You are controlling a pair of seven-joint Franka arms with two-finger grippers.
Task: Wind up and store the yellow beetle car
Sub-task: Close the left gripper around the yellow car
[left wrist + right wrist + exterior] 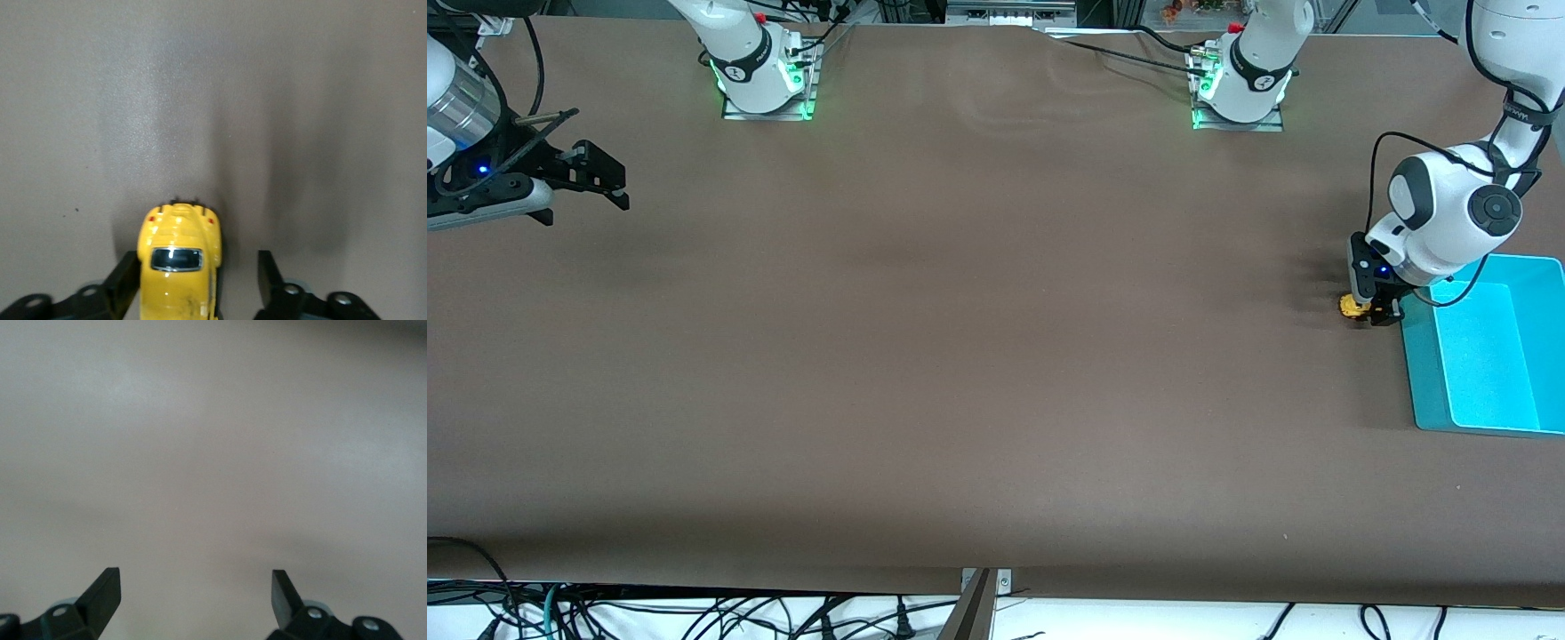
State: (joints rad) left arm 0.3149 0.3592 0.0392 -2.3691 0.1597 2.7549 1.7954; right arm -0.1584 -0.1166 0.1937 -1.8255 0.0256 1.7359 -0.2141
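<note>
Right tool (609, 182): upper left of the front view, hanging above the bare brown surface (960, 356) with its fingers spread wide and nothing between them; this arm waits.
Surface: plain brown cloth filling the frame from edge to edge, so the car has room to run.
Yellow beetle car (1353, 307): right of centre-height at the frame's right side, wheels on the surface, just beside the bin's corner.
Left tool (1371, 313): down at the surface around the car, one finger (123, 280) against the car's flank, the other standing off with a gap (so the jaws are partly drawn in, not yet pinching). It straddles the body sideways, probably so the wheels stay down for dragging back to wind the spring.
Turquoise bin (1423, 373): right edge of the frame, nothing inside, placed close so storing needs only a short carry.
</note>
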